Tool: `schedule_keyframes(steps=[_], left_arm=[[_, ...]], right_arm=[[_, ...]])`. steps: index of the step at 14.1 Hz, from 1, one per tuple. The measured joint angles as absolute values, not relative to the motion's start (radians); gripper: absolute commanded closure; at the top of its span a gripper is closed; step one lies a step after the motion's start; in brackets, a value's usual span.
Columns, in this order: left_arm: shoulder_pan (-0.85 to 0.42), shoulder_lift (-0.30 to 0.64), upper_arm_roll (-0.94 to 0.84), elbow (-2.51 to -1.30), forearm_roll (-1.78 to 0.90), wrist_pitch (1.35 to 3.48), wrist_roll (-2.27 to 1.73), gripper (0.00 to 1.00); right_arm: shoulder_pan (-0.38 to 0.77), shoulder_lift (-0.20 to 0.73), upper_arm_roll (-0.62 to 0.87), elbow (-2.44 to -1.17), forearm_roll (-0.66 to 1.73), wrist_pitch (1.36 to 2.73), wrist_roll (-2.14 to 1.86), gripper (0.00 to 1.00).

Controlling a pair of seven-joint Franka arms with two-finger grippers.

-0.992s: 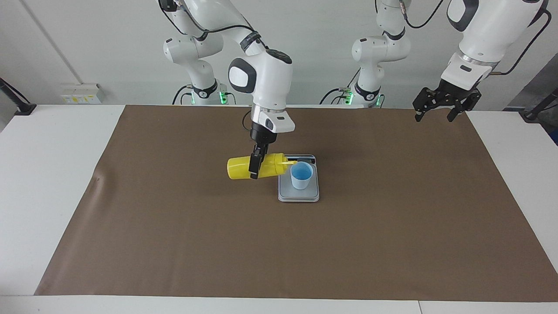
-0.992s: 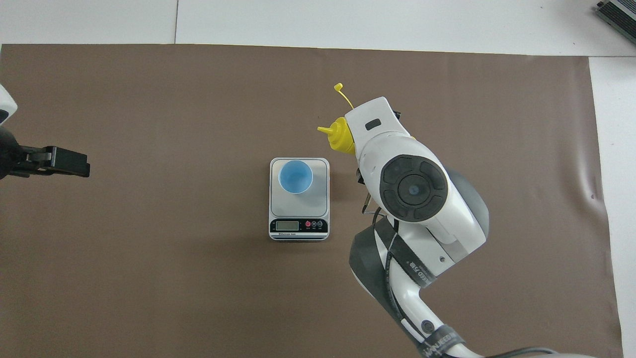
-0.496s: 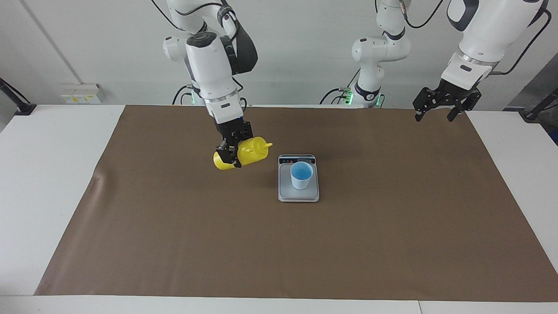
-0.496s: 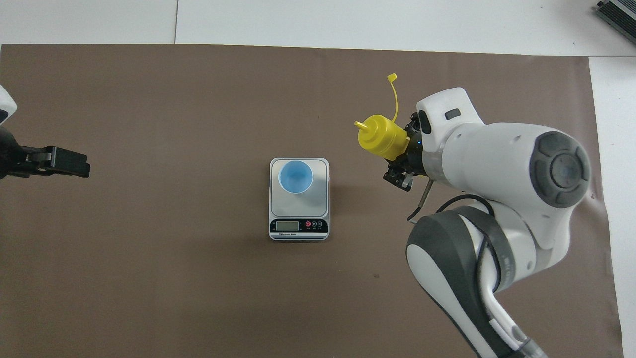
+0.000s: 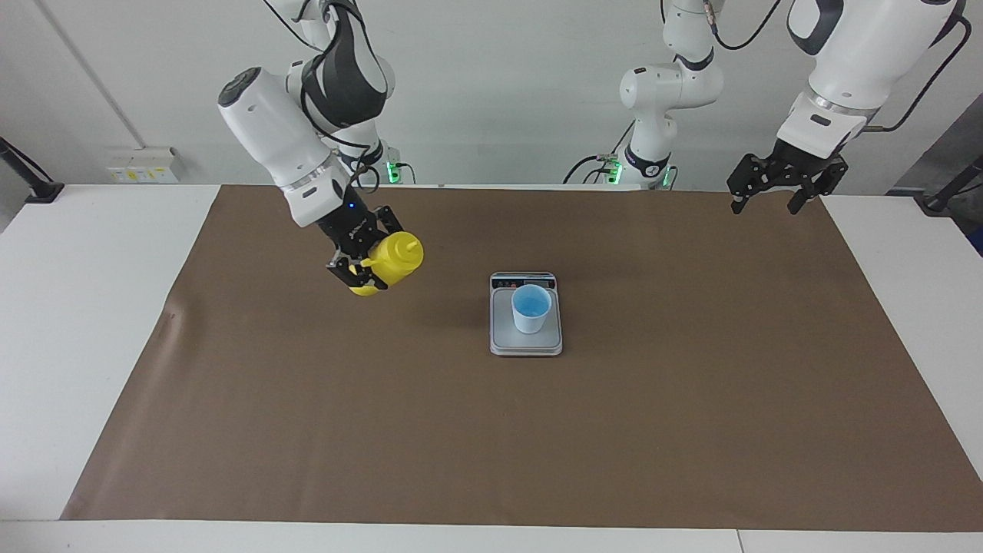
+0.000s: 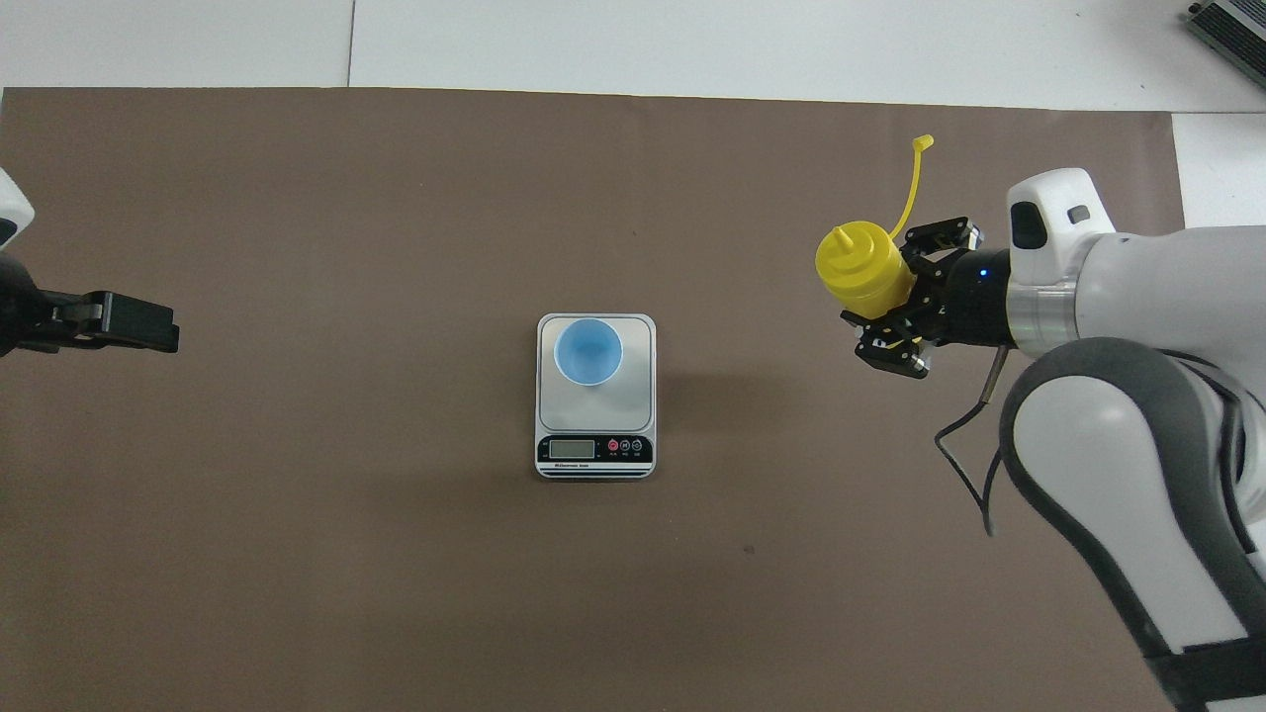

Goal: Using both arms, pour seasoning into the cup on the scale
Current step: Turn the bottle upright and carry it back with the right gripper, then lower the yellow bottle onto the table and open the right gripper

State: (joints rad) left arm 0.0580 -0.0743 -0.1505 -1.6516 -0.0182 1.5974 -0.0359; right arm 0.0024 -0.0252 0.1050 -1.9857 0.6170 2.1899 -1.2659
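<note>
Right gripper (image 5: 362, 265) grips seasoning (image 5: 392, 259) — left gripper (image 5: 770, 193) open.

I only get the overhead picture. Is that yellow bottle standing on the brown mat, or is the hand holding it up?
Observer: Held up. In the facing view the seasoning bottle hangs clear of the mat, with the right hand shut on it.
Operator: Is it upright?
Observer: Not quite. It leans, with the nozzle pointing up and toward the scale.
Operator: And the other hand? I see only a black tip at the picture's edge.
Observer: The left hand hangs open and holds nothing, raised over the mat's side, across from the scale.
</note>
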Motion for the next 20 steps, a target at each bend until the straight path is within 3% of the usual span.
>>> schedule_keyframes(steps=[8,15,20], left_arm=[[0.058,-0.074,-0.15,-1.652,-0.018,1.597,-0.036,0.0],[0.058,-0.075,-0.15,-1.652,-0.018,1.597,-0.036,0.0],[0.058,-0.075,-0.15,-1.652,-0.018,1.597,-0.036,0.0]], right_arm=[[-0.182,-0.059,0.104,-2.16,0.992,2.145,-1.666,1.0],[-0.233,0.051,0.103,-2.271,1.358,2.212,-2.221,1.0],[-0.245,0.094,0.104,-2.287,1.411,2.187,-2.259,1.0]])
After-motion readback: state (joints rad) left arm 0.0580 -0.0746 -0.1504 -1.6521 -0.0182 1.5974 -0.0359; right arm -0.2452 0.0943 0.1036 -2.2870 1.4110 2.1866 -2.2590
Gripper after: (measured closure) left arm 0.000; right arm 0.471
